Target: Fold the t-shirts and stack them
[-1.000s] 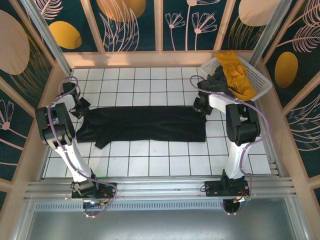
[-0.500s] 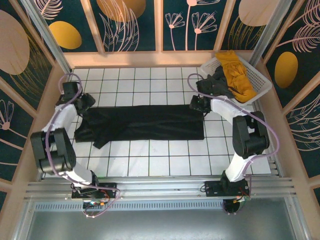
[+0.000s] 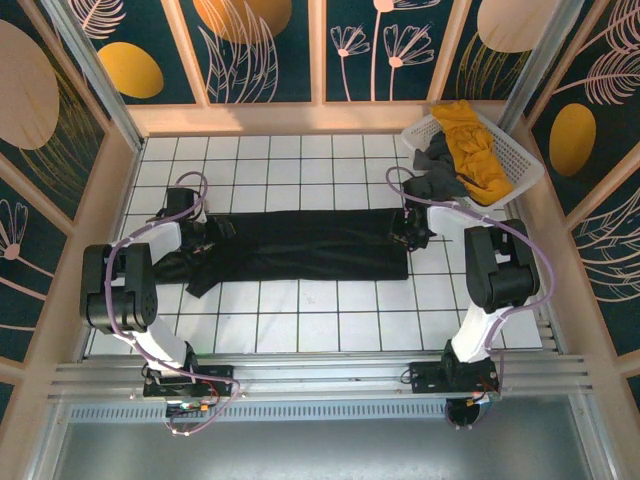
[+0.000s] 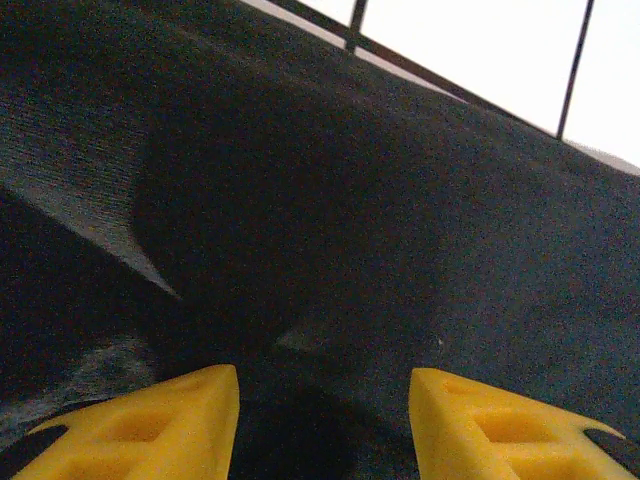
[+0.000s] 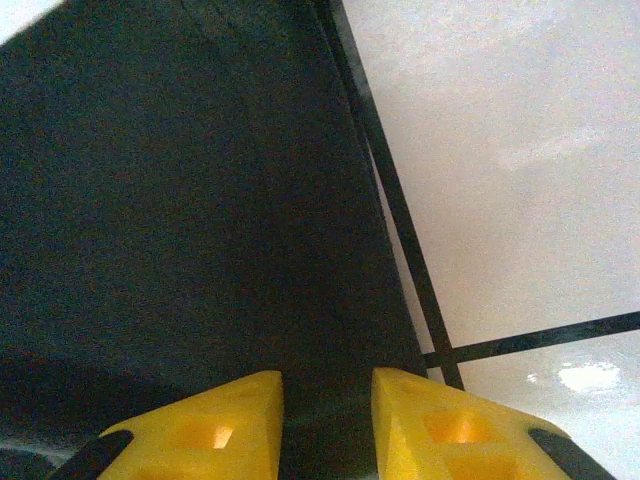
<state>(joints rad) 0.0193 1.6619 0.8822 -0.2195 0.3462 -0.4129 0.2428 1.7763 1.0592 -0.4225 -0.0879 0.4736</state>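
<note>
White tiled tabletop (image 3: 300, 330) inside dark floral wall panels (image 3: 270, 50), large plain black t-shirt (image 3: 300, 245) spread flat across the middle
Your left jaws hang wide apart, empty, just over the shirt's left end; your right jaws sit at its right edge, only narrowly apart, and you cannot tell whether they pinch cloth

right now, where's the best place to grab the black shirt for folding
Probably its two short ends, pinched from above: the black t-shirt lies flat in a long band, left gripper over its sleeve end, right gripper at its straight hem edge.
</note>
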